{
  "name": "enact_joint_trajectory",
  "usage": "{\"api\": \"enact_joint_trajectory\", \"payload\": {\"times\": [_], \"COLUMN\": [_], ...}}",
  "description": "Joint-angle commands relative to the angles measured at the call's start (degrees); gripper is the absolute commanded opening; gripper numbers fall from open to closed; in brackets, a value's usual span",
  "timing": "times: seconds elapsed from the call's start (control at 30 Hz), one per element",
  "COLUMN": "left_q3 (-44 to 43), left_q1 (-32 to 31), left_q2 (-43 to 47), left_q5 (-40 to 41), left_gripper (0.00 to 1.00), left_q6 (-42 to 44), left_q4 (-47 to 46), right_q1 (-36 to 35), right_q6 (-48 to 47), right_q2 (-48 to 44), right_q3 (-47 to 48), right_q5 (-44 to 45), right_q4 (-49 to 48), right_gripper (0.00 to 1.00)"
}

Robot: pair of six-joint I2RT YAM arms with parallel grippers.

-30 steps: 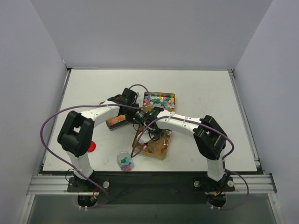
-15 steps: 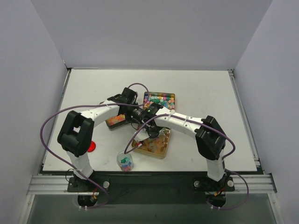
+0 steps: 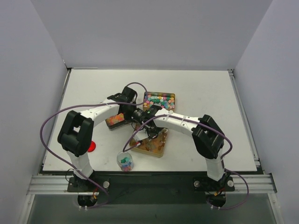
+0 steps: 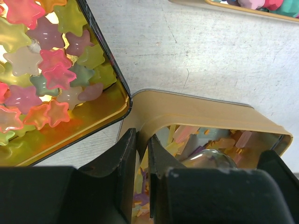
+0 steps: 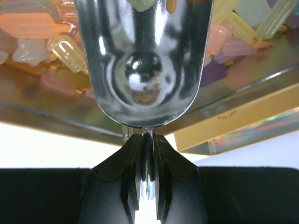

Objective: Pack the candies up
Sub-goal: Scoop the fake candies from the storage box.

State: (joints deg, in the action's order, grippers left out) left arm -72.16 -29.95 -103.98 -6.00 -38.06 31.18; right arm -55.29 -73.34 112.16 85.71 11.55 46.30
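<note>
The candies [image 5: 37, 23] are small pastel ice-lolly shapes lying in a gold tin [image 3: 159, 148] at the table's middle. My left gripper [image 4: 142, 140] is shut on that tin's wall [image 4: 196, 109], one finger inside and one outside. A metal scoop [image 5: 145, 60] is held by its thin handle in my shut right gripper [image 5: 147, 135]. Its bowl hangs over the candies inside the tin. In the top view both grippers, left [image 3: 136, 122] and right [image 3: 148, 127], meet at the tin's far-left end.
A tin of star sweets [image 4: 46, 70] lies just left of the held tin, almost touching it [image 3: 116, 120]. A third tin of mixed sweets [image 3: 159, 100] sits behind. A small clear jar [image 3: 124, 161] and a red lid [image 3: 92, 146] stand near the front left.
The right wrist with the scoop has shifted left and slightly away, and the gold tin has slid a little to the left with it. The left gripper keeps its grip.
</note>
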Motion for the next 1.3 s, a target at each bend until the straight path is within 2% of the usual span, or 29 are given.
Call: {"api": "enact_joint_trajectory", "payload": {"times": [0.0,0.17,0.3,0.43,0.6,0.9,1.1,1.27], "left_q3": [-2.99,-2.81,-3.16,-3.43,-3.34,-5.88,-5.89,-6.06], "left_q1": [-0.19,-0.1,0.07,0.16,0.16,0.78,1.39,1.65], "left_q2": [0.71,0.63,0.54,0.45,0.8,-0.96,-0.87,-0.96], "left_q5": [-3.23,-3.14,-3.14,-3.23,-2.79,-4.19,-4.46,-5.16], "left_gripper": [0.0,0.0,0.0,0.0,0.0,0.0,0.0,0.0], "left_q6": [-4.39,-4.47,-4.56,-4.56,-4.3,-4.39,-3.86,-3.68], "left_q4": [-4.28,-4.37,-4.2,-4.2,-4.28,-5.16,-5.43,-5.86], "right_q1": [-0.61,-1.05,-0.35,-0.79,-1.23,-1.58,-1.4,0.53], "right_q6": [1.45,0.23,-4.17,-4.18,-4.26,-9.19,-4.98,-1.63], "right_q2": [-2.3,-0.01,-0.19,0.6,1.05,0.25,0.96,-0.88], "right_q3": [-1.95,5.51,4.29,4.73,2.98,-4.15,-5.11,-6.69], "right_q5": [-4.71,1.44,6.28,6.38,4.1,0.24,-5.13,-13.37], "right_q4": [-6.84,3.42,4.32,5.55,5.29,-2.97,-5.52,-7.19], "right_gripper": [0.0,0.0,0.0,0.0,0.0,0.0,0.0,0.0]}}
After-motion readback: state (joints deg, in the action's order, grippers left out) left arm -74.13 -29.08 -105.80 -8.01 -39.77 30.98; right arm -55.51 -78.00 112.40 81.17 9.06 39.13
